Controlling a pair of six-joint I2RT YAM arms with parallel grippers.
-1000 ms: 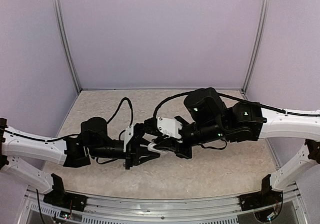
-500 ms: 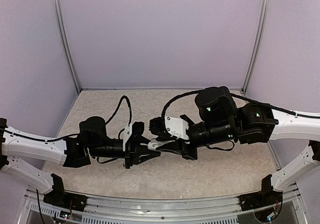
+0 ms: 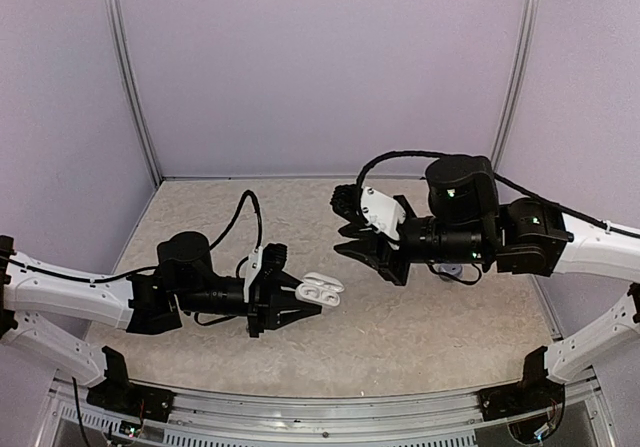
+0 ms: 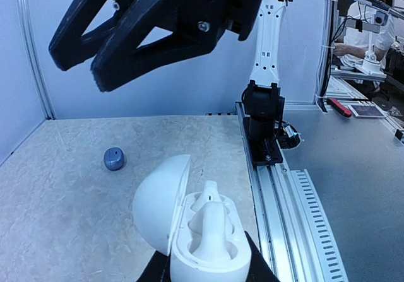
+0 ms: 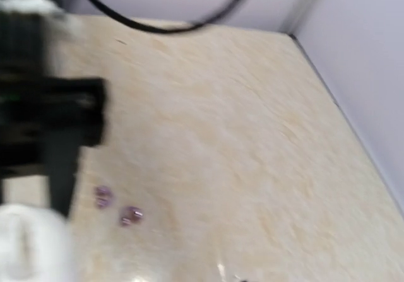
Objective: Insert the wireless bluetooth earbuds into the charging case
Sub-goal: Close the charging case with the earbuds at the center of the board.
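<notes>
My left gripper is shut on the white charging case, held above the table with its lid swung open to the left. Two white earbuds stand in the case's sockets, stems up. My right gripper hangs up and to the right of the case, apart from it. From the left wrist view the right gripper looms overhead, its jaws slightly open and empty. Two purple light reflections show on the table in the blurred right wrist view.
A small blue-grey rounded case sits on the speckled table beyond the white case. The right arm's base and the slotted rail run along the near edge. Lilac walls close in the back and sides.
My right gripper has drawn back from the case, up and to the right, and its jaws have opened. The left gripper keeps hold of the case in the same place.
</notes>
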